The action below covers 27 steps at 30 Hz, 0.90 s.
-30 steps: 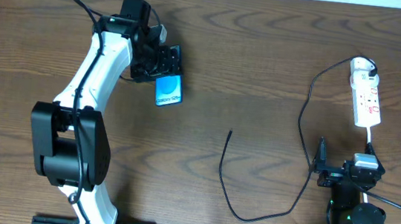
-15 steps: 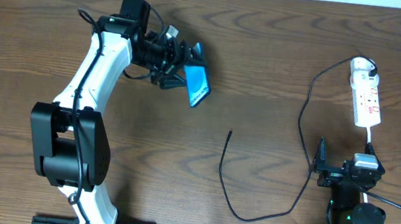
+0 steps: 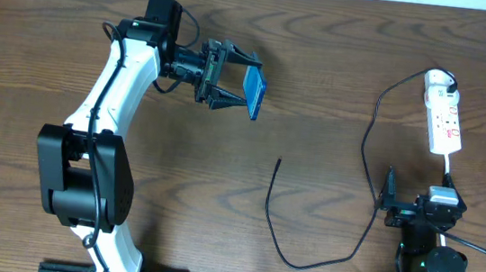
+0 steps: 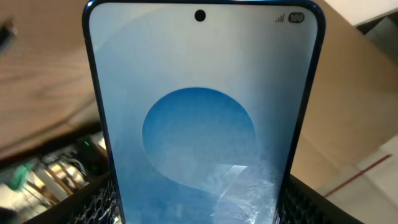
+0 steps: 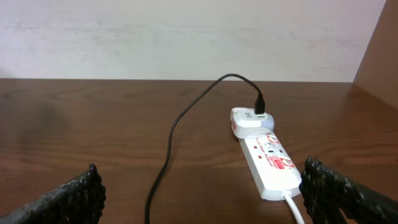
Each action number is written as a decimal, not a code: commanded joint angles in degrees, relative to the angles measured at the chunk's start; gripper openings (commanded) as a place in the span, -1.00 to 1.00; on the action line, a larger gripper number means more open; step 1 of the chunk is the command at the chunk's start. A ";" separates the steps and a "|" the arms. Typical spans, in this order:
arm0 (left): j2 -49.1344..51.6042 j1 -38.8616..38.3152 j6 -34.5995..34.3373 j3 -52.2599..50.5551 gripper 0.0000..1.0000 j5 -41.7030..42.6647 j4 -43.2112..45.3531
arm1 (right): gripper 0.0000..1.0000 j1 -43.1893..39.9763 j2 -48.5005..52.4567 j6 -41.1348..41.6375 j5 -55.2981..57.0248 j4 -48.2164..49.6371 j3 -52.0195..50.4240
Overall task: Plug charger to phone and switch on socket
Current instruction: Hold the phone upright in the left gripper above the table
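**Phone.** The left hand (image 3: 247, 84) is clenched on the phone (image 3: 255, 94), which is held clear of the worktop (image 3: 344, 38). In the wrist view its two fingers (image 4: 102, 208) bear on the long edges of the lower part. The screen faces back into the palm.

- Appearance: a slim, dark-edged body; a pale blue screen with a deeper blue circle; a punch-hole lens at the end farthest from the hand; some glare low on the glass.
- The bottom edge is out of view, so we cannot locate the port.
- Handling, in our judgement: rigid and light, but smooth-sided and glass-faced, so it is liable to slip or crack. The edge grip is the right one.

**Charger.** The charger (image 3: 270, 202) is a thin black cable.

- It lies loose on the worktop. Its plug tip (image 3: 278, 161) lies beyond the left hand's fingertips and nearer the robot, well to the left of the right hand.
- Its other end enters a white adapter (image 5: 249, 119) on the socket.
- Handling, in our judgement: light and limp. It should be taken just behind the tip, as a hold further back would let the tip droop.

**Socket.** The socket (image 5: 270, 163) is a white strip with red markings.

- It lies ahead of the right hand (image 5: 199, 186) and slightly to its right.
- Handling, in our judgement: it is light enough to slide when a switch is pressed.

**Right hand.** It is released, with its fingers spread wide and nothing between them.
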 commanded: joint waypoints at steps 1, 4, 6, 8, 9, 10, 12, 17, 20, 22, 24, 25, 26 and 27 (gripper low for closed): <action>-1.75 0.09 -4.76 1.92 -0.85 4.42 -0.11 | 0.98 0.39 -0.33 -0.46 0.11 -0.22 -0.07; -1.75 0.09 -4.90 1.92 -0.86 5.66 -0.11 | 0.99 0.39 -0.33 -0.46 0.11 -0.22 -0.07; -1.75 0.09 -4.87 1.92 -0.86 7.85 -0.09 | 0.99 0.39 -0.33 -0.46 0.11 -0.22 -0.07; -1.75 0.09 -4.87 1.92 -0.85 9.03 -0.09 | 0.99 0.39 -0.33 -0.46 0.11 -0.22 -0.07; -1.75 0.13 -4.87 1.92 -0.86 9.03 -0.09 | 0.98 0.39 -0.33 -0.46 0.11 -0.22 -0.07; -1.75 0.13 -4.85 1.92 -0.86 9.01 -0.09 | 0.98 0.39 -0.33 -0.46 0.11 -0.22 -0.07; -1.75 0.13 -4.85 1.92 -0.85 8.98 -0.09 | 0.98 0.39 -0.33 -0.46 0.11 -0.22 -0.07; -1.75 0.13 -4.85 1.92 -0.86 8.63 -0.09 | 0.99 0.39 -0.33 -0.46 0.11 -0.22 -0.07; -1.75 0.13 -4.85 1.92 -0.86 8.63 -0.09 | 0.98 0.39 -0.33 -0.46 0.11 -0.22 -0.07; -1.75 0.13 -4.85 1.92 -0.86 8.63 -0.09 | 0.98 0.39 -0.33 -0.46 0.11 -0.22 -0.07; -1.75 0.13 -4.83 1.92 -0.85 8.61 -0.09 | 0.98 0.39 -0.33 -0.46 0.11 -0.22 -0.07; -1.75 0.13 -4.85 1.92 -0.85 8.61 -0.09 | 0.99 0.39 -0.33 -0.46 0.11 -0.22 -0.09; -1.75 0.13 -4.85 1.92 -0.86 8.61 -0.09 | 0.98 0.39 -0.33 -0.46 0.11 -0.22 -0.07; -1.75 0.13 -4.85 1.92 -0.86 8.61 -0.09 | 0.99 0.39 -0.33 -0.46 0.11 -0.22 -0.07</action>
